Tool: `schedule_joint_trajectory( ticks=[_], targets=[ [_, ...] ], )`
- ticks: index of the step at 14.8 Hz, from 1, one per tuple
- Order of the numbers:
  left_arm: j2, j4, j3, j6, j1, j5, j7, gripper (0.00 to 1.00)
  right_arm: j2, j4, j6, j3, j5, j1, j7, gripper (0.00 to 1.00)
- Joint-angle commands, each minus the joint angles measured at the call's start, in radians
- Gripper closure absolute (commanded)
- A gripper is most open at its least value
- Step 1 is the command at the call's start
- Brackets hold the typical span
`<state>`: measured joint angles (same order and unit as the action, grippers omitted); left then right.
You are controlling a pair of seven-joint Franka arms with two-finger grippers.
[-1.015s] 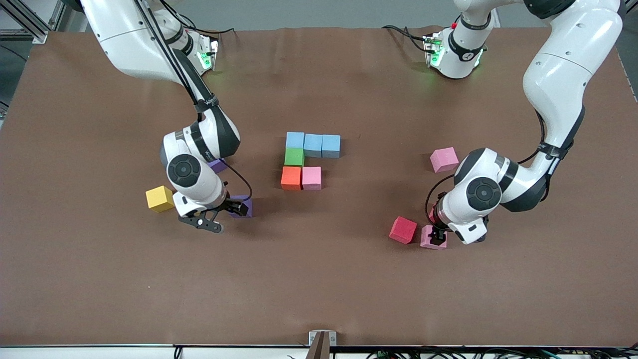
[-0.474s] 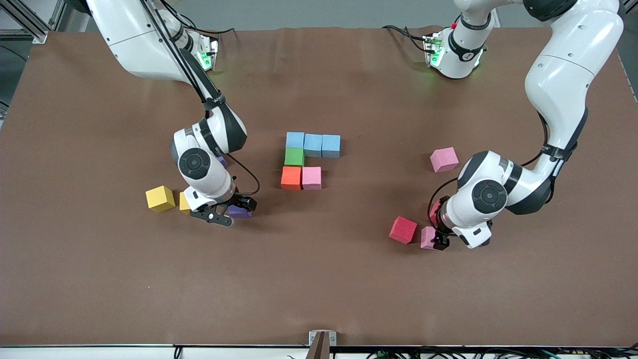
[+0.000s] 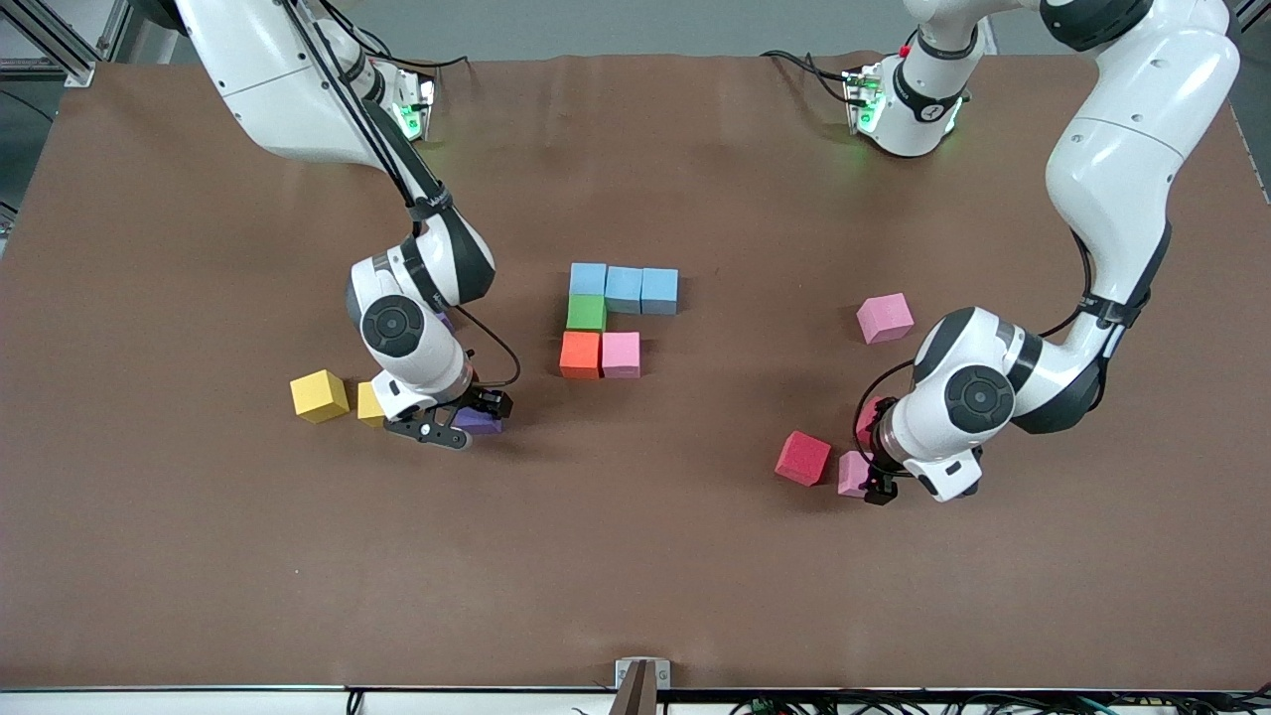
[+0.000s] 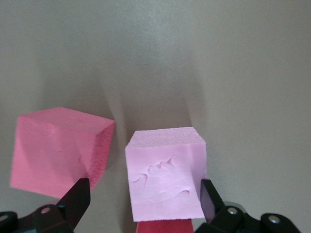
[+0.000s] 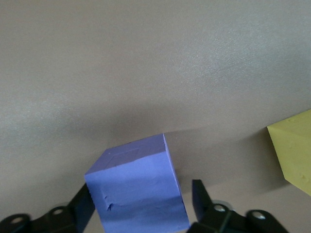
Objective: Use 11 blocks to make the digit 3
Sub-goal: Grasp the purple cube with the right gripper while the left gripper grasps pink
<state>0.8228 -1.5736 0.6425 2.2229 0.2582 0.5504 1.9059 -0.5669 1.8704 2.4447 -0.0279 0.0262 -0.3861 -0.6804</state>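
The partial digit 3 lies mid-table: three light blue blocks in a row, with green, orange and pink below. My right gripper is low at the table, open, its fingers either side of a purple block, also in the right wrist view. My left gripper is low and open around a pink block. One red block lies beside it; another red one shows under the wrist. A loose pink block lies farther back.
Two yellow cubes sit beside the right gripper toward the right arm's end; one shows in the right wrist view. A second purple block peeks out under the right arm's wrist.
The right gripper shifted toward the centre over the purple block, uncovering the second yellow cube. The left gripper slid slightly toward the front of the table; the pink block stays on the table.
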Motion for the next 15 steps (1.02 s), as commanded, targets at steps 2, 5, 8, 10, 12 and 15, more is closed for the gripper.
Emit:
schedule_joint_trajectory(
  ticks=[2,5,8,10,12,15],
  targets=[
    [0.033,0.027,-0.015,0.032,-0.017,0.014,0.007,0.0,0.001,0.009,0.016,-0.003,-0.006,0.007,0.068,0.24],
    [0.038,0.027,-0.04,0.04,-0.033,0.014,0.007,0.0,-0.001,0.009,0.017,-0.003,-0.005,0.007,0.081,0.29],
    [0.039,0.041,-0.044,0.047,-0.039,0.014,0.005,0.0,-0.001,0.009,0.017,-0.003,-0.005,0.004,0.081,0.51],
    [0.036,0.044,-0.044,0.047,-0.037,0.013,0.004,0.0,-0.001,0.007,0.016,-0.003,-0.005,0.001,0.081,0.73],
    [0.032,0.055,-0.044,0.047,-0.034,0.014,0.007,0.0,-0.001,0.001,0.008,-0.003,-0.005,-0.019,0.081,0.79],
    [0.032,0.07,-0.044,0.047,-0.034,0.013,0.007,0.0,-0.005,-0.02,0.014,-0.006,-0.006,-0.072,0.079,0.8]
  ],
)
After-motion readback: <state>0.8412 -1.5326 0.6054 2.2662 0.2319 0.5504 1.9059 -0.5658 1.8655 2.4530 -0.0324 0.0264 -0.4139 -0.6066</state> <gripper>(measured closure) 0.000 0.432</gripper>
